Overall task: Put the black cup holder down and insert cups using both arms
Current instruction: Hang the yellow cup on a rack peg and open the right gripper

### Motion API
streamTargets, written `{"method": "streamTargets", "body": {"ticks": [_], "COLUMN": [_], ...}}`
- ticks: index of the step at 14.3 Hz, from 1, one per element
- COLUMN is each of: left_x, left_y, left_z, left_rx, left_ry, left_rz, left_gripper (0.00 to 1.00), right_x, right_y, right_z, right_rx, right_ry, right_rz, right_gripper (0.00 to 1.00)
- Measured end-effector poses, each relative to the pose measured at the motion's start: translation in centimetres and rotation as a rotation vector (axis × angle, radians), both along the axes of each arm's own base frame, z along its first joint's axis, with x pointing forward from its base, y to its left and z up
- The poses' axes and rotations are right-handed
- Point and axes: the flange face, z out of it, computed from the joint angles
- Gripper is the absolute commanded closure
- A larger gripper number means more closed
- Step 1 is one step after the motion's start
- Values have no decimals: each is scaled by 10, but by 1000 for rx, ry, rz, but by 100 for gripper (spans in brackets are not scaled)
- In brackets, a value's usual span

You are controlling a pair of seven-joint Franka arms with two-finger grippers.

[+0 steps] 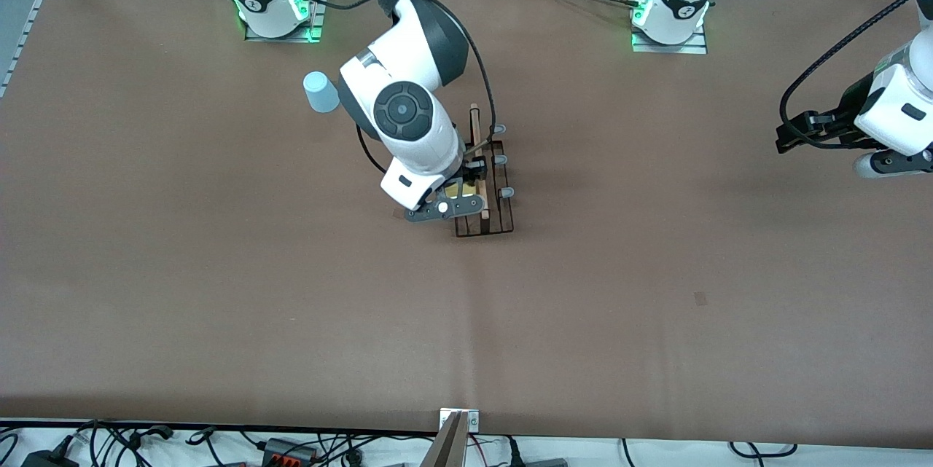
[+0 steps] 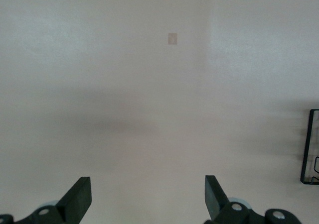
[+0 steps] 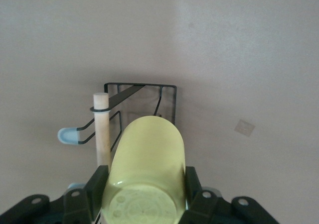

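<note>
Front view: nearest the cam I'm seeing the black cup holder (image 1: pixel 487 197) standing mid-table, its rectangular wire base on the brown table (image 1: pixel 219 292), wooden rod (image 1: pixel 477 135) running along the top and grey-blue peg tips (image 1: pixel 504 192) sticking out toward the left arm's end. The right gripper (image 1: pixel 461 194) is sitting right over the holder, reaching in from its base at the top of the view, and it's clamping the yellow cup (image 1: pixel 466 190), which I'm only catching as a sliver between wrist and rack. Right wrist cam is confirming: fingers (image 3: pixel 94 186) are pressing both sides of the yellow cup (image 3: pixel 147 174), cup bottom facing the lens, mouth pointing down at the holder (image 3: pixel 144 92), w/ the rod (image 3: pixel 102 129) just beside the cup and one peg tip (image 3: pixel 67 135) poking out next to it. Whether the cup is touching a peg, I can't tell. Farther from the cam, the light blue cup (image 1: pixel 321 92) is standing on the table, beside the right arm's forearm and apart from the holder. The left gripper (image 1: pixel 791 133) is waiting up over the left arm's end of the table, well apart from the holder, jaws spread wide and holding nothing; the left wrist cam is showing both fingertips (image 2: pixel 77 199) apart over bare table, w/ a corner of the holder (image 2: pixel 311 147) at the frame edge.
</note>
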Motion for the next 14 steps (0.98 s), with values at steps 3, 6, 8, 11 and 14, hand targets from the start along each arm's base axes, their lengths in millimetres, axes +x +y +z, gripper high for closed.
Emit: {"method": "streamTargets", "body": {"ticks": [3, 6, 8, 11, 14], "left_x": [0, 0, 0, 0, 0], "left_y": [1, 1, 1, 1, 2], "left_z": [0, 0, 0, 0, 0], "left_rx": [0, 0, 0, 0, 0], "left_ry": [0, 0, 0, 0, 0], "left_rz": [1, 0, 0, 0, -1], "left_gripper": [0, 0, 0, 0, 0], "right_x": [1, -1, -1, -3, -3], "right_y": [0, 2, 3, 5, 6], "right_z": [-11, -18, -25, -35, -47], "right_rx": [-10, -15, -23, -44, -55], "right_ry": [12, 19, 25, 25, 33], "right_rz": [0, 3, 6, 16, 18], "right_gripper": [72, 72, 72, 71, 69]}}
